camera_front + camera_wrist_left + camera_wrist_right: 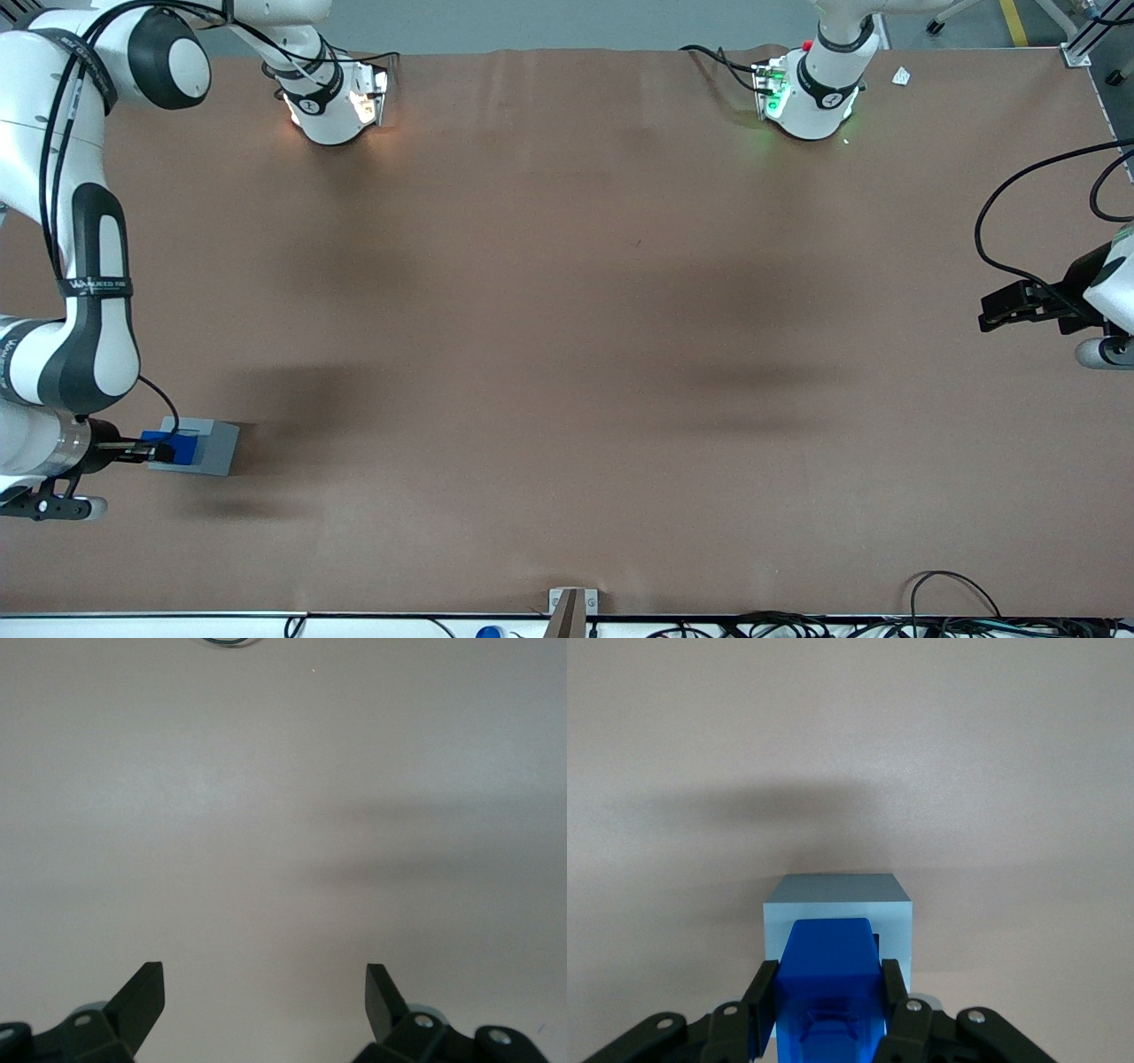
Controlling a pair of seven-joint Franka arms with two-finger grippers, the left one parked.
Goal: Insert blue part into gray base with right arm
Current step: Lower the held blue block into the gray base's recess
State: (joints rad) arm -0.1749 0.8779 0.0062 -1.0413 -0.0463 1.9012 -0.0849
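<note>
Blue part (829,979) in tool (829,1010), over gray base (837,904)

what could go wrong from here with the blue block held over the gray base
1. The black two-finger gripper holds the bright blue plastic block directly over the light gray square base, but the recess is mostly hidden beneath it, so a slight offset might catch the block on the rim.
2. The base sits loose on the brown table near the working arm's end; a skewed push might slide or tip it.

Glossy plastic blue part (829,983), matt gray base (837,904)
</note>
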